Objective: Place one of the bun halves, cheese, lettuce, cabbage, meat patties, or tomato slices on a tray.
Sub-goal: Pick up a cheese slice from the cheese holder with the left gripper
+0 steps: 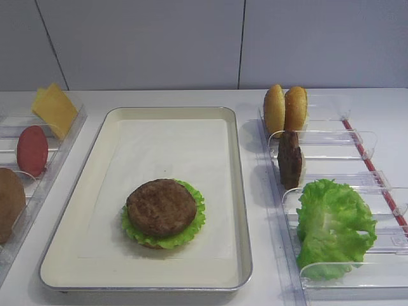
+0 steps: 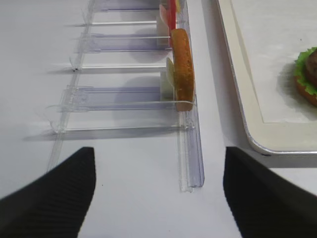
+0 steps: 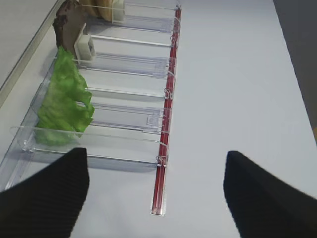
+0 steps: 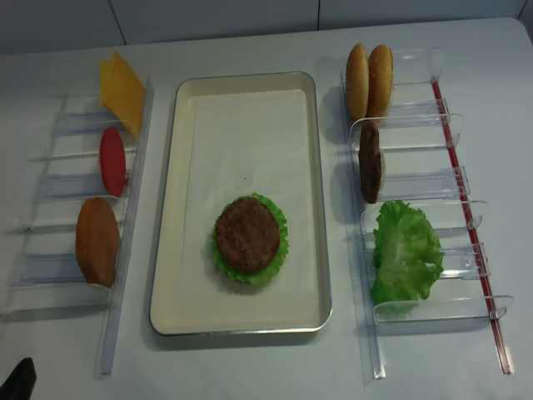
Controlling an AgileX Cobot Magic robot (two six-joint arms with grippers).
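Note:
The cream tray (image 1: pixel 239 191) holds a stack: a meat patty (image 1: pixel 161 207) on lettuce (image 1: pixel 194 222) over a bun edge. The left rack carries the cheese (image 1: pixel 55 108), a tomato slice (image 1: pixel 32 150) and a bun half (image 1: pixel 9 201). On the right rack stand two bun halves (image 1: pixel 285 109), an upright patty (image 1: pixel 290 159) and loose lettuce (image 1: pixel 335 226). My left gripper (image 2: pixel 158 198) hangs open over bare table, short of the rack's near end and the bun half (image 2: pixel 182 69). My right gripper (image 3: pixel 156 198) is open near the right rack's front, with its lettuce (image 3: pixel 64 104) ahead to the left.
Clear plastic racks (image 4: pixel 416 192) flank the tray on both sides. A red strip (image 3: pixel 166 144) runs along the right rack's outer edge. The tray's near left corner (image 2: pixel 257 144) lies just right of my left gripper. A wall stands behind the table.

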